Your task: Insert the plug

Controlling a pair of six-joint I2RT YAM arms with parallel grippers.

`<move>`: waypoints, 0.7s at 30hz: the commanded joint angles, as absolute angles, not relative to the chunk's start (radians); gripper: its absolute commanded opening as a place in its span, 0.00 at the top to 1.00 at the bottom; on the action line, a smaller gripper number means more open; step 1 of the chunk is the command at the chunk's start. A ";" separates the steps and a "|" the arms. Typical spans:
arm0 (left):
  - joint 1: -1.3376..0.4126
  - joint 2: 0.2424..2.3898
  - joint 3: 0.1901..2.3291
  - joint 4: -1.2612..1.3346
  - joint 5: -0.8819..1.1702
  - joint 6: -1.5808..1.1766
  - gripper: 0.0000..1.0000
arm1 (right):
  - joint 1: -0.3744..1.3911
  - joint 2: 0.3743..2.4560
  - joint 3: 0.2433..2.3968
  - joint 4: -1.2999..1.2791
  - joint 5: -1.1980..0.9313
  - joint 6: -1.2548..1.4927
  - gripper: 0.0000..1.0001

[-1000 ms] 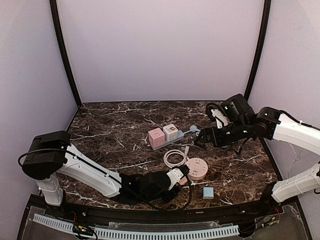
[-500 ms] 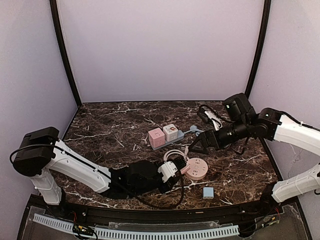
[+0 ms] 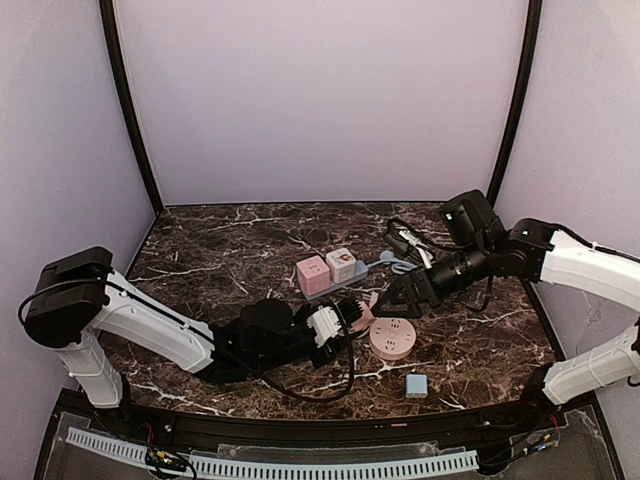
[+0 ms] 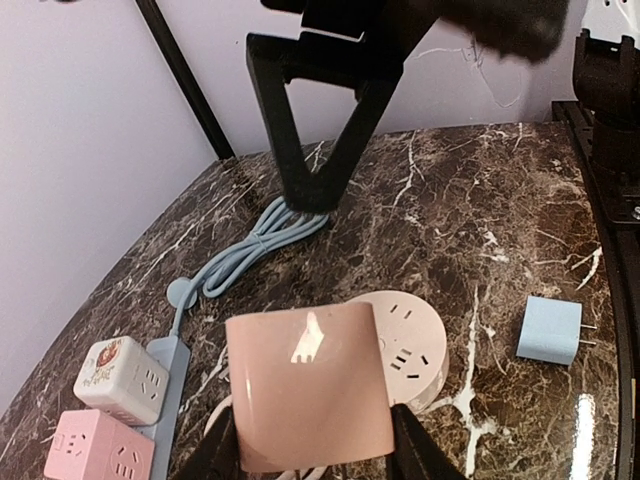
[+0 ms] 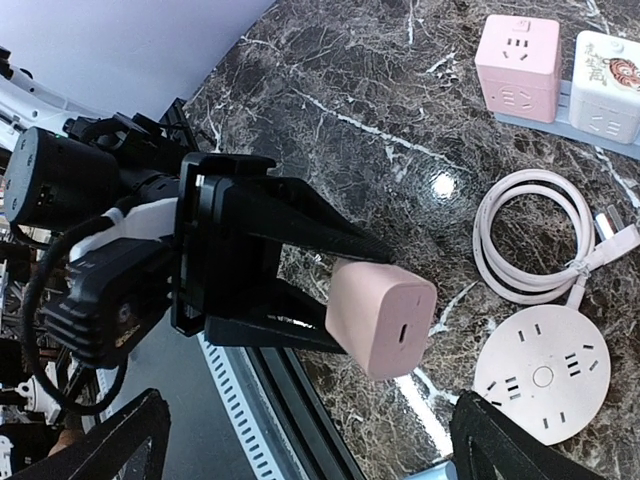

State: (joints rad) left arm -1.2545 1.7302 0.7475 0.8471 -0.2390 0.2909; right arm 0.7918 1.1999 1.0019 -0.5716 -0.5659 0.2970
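Note:
My left gripper (image 3: pixel 345 318) is shut on a pink charger plug (image 3: pixel 360 312) and holds it above the table, just left of the round pink socket (image 3: pixel 393 337). In the left wrist view the plug (image 4: pixel 310 385) sits between my fingers (image 4: pixel 218 455), with the round socket (image 4: pixel 408 340) behind it. My right gripper (image 3: pixel 395 300) hangs open and empty close to the plug, over the socket's far side. The right wrist view shows the plug (image 5: pixel 385 315) with its port facing the camera, the left gripper's fingers (image 5: pixel 300 225) and the socket (image 5: pixel 545 375). The plug's prongs are hidden.
A blue power strip (image 3: pixel 345 280) carries a pink cube (image 3: pixel 313 274) and a white cube (image 3: pixel 341 264); its blue cable (image 4: pixel 255 245) runs to the back. A coiled white cable (image 5: pixel 535 235) lies next to the socket. A small blue adapter (image 3: pixel 416 385) lies near the front edge.
My left gripper has carried the pink plug up and away from the front edge, to the left of the socket. My right gripper has swung left and nearer, toward the plug.

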 commanded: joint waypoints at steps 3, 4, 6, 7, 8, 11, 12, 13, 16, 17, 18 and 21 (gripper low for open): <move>-1.246 1.702 0.737 0.958 -0.180 0.358 0.65 | 0.788 1.254 1.021 -0.526 -0.587 0.302 0.06; -1.246 1.702 0.740 0.968 -0.175 0.362 0.65 | 0.788 1.260 1.022 -0.518 -0.592 0.303 0.07; -1.246 1.705 0.744 0.974 -0.169 0.372 0.65 | 0.789 1.276 1.024 -0.511 -0.608 0.304 0.11; -1.245 1.705 0.745 0.976 -0.168 0.378 0.65 | 0.789 1.284 1.027 -0.510 -0.616 0.301 0.13; -1.244 1.707 0.746 0.981 -0.167 0.382 0.65 | 0.789 1.292 1.030 -0.509 -0.624 0.299 0.15; -1.243 1.711 0.755 0.984 -0.172 0.393 0.65 | 0.788 1.313 1.042 -0.506 -0.644 0.298 0.21; -1.243 1.714 0.757 0.987 -0.175 0.394 0.65 | 0.788 1.318 1.045 -0.505 -0.648 0.300 0.23; -1.243 1.717 0.762 0.987 -0.177 0.396 0.65 | 0.788 1.322 1.045 -0.501 -0.656 0.301 0.25; -1.240 1.732 0.770 0.992 -0.182 0.400 0.65 | 0.789 1.328 1.046 -0.488 -0.677 0.306 0.29; -1.240 1.734 0.773 0.993 -0.183 0.402 0.65 | 0.788 1.328 1.045 -0.483 -0.678 0.308 0.30; -1.240 1.739 0.775 0.996 -0.182 0.402 0.65 | 0.788 1.326 1.045 -0.480 -0.677 0.312 0.30; -1.238 1.747 0.778 1.006 -0.181 0.403 0.65 | 0.790 1.325 1.046 -0.469 -0.678 0.329 0.34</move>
